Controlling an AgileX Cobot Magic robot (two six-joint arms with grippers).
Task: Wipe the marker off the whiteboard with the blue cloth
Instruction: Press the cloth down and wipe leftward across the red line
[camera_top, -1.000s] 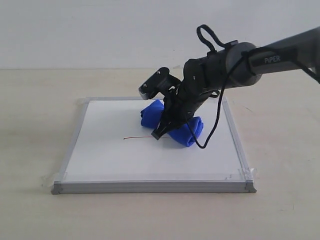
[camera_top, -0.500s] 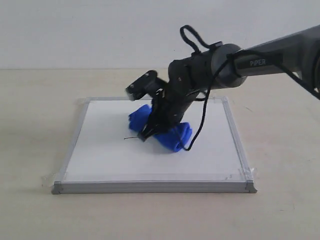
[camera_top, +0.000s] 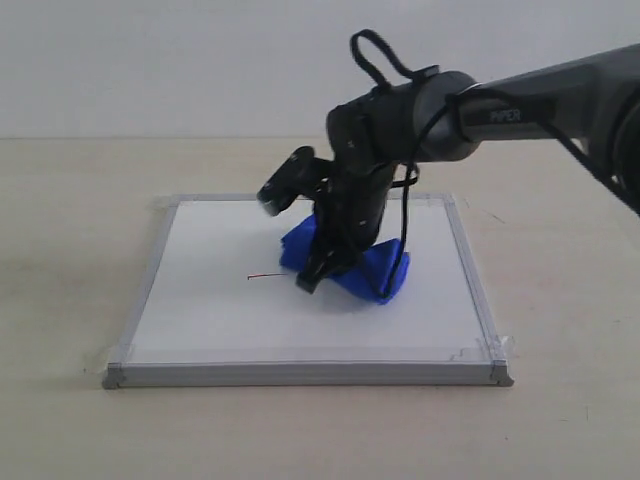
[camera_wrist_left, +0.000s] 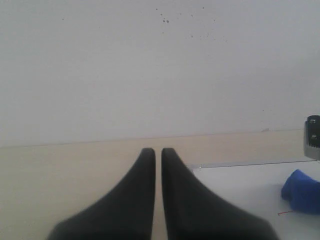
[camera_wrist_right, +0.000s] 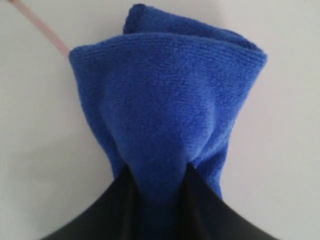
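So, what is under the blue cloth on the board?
The blue cloth rests on the whiteboard, pinched by the right tool. A short piece of the marker line shows beside it. Whether the line continues beneath is covered.

We see a pale beige table (camera_top: 60, 250) with a smooth, matt top, running wide to either side and back to a plain white wall (camera_top: 150, 60). The two meet in a straight, level line. In the left wrist view we make out a few small dark specks (camera_wrist_left: 166, 21) high on the wall, loosely scattered.
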